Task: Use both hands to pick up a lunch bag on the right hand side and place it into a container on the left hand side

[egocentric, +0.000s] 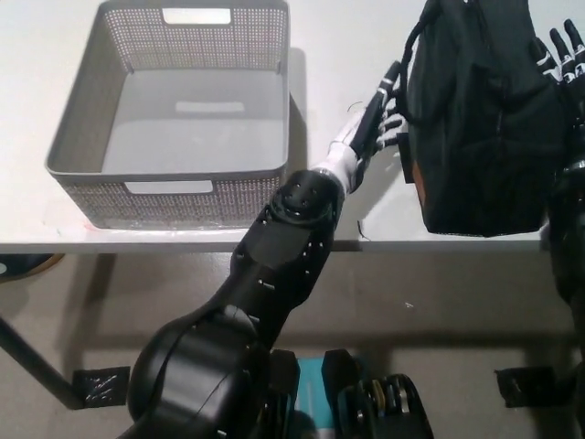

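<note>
Your left hand (377,114) stands edge-on beside the bag (480,114), fingers straight and spread apart, only their tips at the bag's left side; it grips nothing. Its arm runs down and left from the wrist to a large black casing that crosses the front edge of the bench (183,233).

Your right hand (559,57) shows only as dark fingers (552,44) pointing upward at the bag's upper right edge, near the picture's border. You cannot tell whether they touch the fabric or how far they are spread.

The bag, black and soft-sided, sits upright on the right part of the bench, its base close to the front edge, a small orange patch low on its left face.

The basket (73,137), grey with perforated walls and slot handles, stands on the left part of the bench, well apart from the bag, with nothing inside.

The bench top is white. Below it lies a grey-beige floor with a dark bench leg at lower left.
</note>
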Motion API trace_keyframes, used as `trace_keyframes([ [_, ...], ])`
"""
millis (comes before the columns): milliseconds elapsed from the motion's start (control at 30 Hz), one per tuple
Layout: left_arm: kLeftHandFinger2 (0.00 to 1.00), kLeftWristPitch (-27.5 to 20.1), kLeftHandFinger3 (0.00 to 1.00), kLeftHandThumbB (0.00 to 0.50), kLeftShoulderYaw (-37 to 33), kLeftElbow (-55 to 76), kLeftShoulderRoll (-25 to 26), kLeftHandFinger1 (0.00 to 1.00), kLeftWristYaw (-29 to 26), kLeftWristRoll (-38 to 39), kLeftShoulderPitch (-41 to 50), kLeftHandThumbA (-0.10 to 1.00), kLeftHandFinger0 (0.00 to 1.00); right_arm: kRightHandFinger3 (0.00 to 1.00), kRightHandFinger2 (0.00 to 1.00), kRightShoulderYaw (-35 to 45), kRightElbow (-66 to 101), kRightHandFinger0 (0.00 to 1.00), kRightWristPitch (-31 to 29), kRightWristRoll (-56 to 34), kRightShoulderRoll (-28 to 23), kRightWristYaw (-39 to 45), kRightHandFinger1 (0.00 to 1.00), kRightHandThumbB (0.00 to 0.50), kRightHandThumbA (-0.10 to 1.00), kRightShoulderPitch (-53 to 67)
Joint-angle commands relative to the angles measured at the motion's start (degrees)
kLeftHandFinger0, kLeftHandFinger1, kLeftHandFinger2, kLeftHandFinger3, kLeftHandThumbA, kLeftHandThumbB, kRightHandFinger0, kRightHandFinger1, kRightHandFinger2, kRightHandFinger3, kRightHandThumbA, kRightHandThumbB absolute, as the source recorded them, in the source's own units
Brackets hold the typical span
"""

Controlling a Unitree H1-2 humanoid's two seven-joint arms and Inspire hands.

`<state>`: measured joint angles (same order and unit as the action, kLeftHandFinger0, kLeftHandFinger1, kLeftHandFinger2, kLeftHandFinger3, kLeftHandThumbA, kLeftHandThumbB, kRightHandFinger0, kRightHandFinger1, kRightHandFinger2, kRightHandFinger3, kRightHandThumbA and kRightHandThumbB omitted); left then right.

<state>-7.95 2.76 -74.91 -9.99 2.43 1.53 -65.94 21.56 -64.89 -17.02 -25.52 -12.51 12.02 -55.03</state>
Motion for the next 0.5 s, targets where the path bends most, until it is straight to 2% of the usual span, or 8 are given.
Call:
trace_keyframes([
  [0,1.00,-0.80,1.00,0.445,-3.22,-0.49,-0.69,1.00,-1.85,-3.09,-1.25,1.00,1.00,1.00,1.00,0.44,-7.65,1.00,-0.67,-0.81,4.01,0.82,1.00,0.222,1.00,-3.46],
  [67,1.00,-0.70,1.00,0.430,-5.08,-0.60,-0.85,1.00,-3.29,-4.55,-0.77,1.00,1.00,1.00,1.00,-0.20,-9.75,1.00,-0.71,-0.11,5.70,0.98,1.00,0.200,1.00,-3.57],
  [133,1.00,-1.97,1.00,0.362,-10.32,-1.38,-0.71,1.00,-5.73,-9.36,-0.25,1.00,1.00,1.00,1.00,0.57,-11.31,1.00,1.43,-1.39,8.47,1.71,1.00,0.189,1.00,-3.72],
  [200,1.00,-0.62,1.00,0.365,-13.11,-1.98,-0.63,1.00,-6.69,-10.70,0.13,1.00,1.00,1.00,1.00,0.52,-12.23,1.00,2.02,-1.82,10.43,4.87,1.00,0.156,1.00,-3.77],
  [267,1.00,0.41,1.00,0.332,-14.89,-2.20,-0.35,1.00,-6.78,-11.25,0.22,1.00,1.00,1.00,1.00,-1.20,-11.90,1.00,1.39,0.12,12.30,3.42,1.00,0.167,1.00,-4.44],
  [333,1.00,0.53,1.00,0.338,-15.41,-2.11,0.12,1.00,-7.41,-10.70,0.11,1.00,1.00,1.00,1.00,-1.52,-11.68,1.00,1.43,0.46,13.57,1.71,1.00,0.160,1.00,-5.57],
  [400,1.00,-0.25,1.00,0.373,-15.01,-2.00,0.63,1.00,-6.57,-9.72,0.02,1.00,1.00,1.00,1.00,-1.37,-11.66,1.00,1.72,0.26,13.91,1.20,1.00,0.171,1.00,-6.01],
  [467,1.00,-0.92,1.00,0.351,-14.31,-1.93,1.24,1.00,-6.05,-8.62,-0.56,1.00,1.00,1.00,1.00,-1.15,-11.69,1.00,2.00,-0.08,13.94,1.57,1.00,0.186,1.00,-6.62],
])
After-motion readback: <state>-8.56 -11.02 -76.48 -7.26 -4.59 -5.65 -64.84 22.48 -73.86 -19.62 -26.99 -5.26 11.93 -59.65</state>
